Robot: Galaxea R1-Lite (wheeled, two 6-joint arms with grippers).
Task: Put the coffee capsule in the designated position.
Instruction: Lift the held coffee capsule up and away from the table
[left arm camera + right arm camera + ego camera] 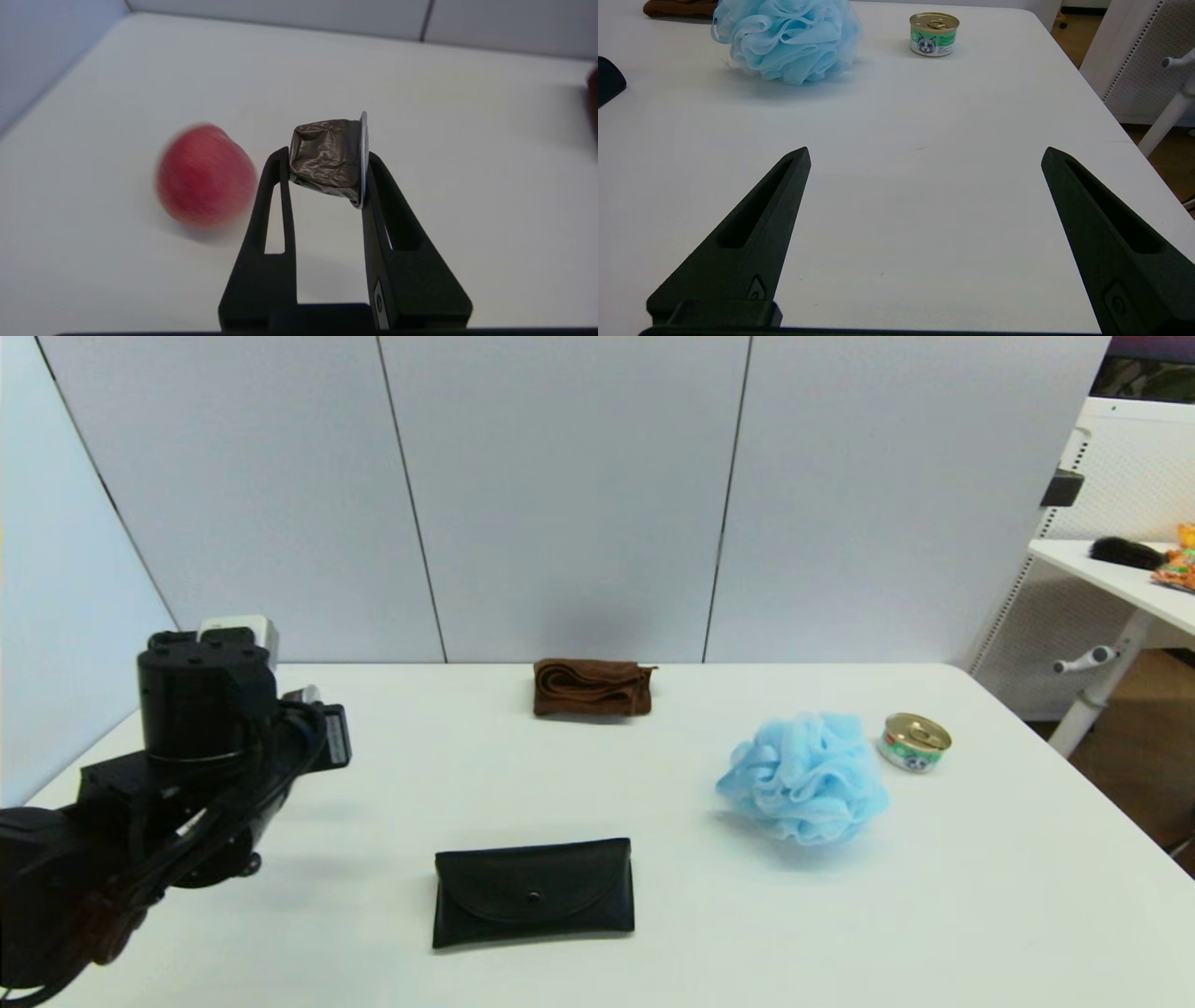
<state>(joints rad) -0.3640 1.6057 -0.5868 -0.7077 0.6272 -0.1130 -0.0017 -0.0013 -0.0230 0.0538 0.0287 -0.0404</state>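
Capsule in hand: left gripper (pixel 325 161) pinches the coffee capsule (pixel 327 158) between its fingertips, one fingertip on the crumpled dark foil end, the other against the silvery rim. Pod lies sideways in the grip, clear of the tabletop. Foil body looks dented, so I judge it soft; no more squeeze wanted.

Left arm (pixel 177 784) sits at the table's 9 o'clock side in the head view; the capsule itself is hidden there behind the wrist. Red peach-like fruit (pixel 205 175) rests on the table near the held pod, toward the left wall, blurred.

Right gripper (pixel 924 156) parked over bare table (pixel 901 210) near the 4 o'clock edge, fingers spread wide, holding nothing.

Other items, head view: black snap pouch (pixel 533 892) at 6 o'clock, folded brown cloth (pixel 592 688) at 12, blue mesh bath pouf (pixel 803 777) at 3, gold-lidded cat food can (pixel 914 742) just beyond it.

No marker shows for the designated position; target cannot be picked out on the plain white surface.

Doing the step well, as I judge it:
- carry level, keep off the fruit;
- lower until the pod nearly touches before releasing, since a tapered pod on its side may roll;
- open the fingers slowly, lift straight away.
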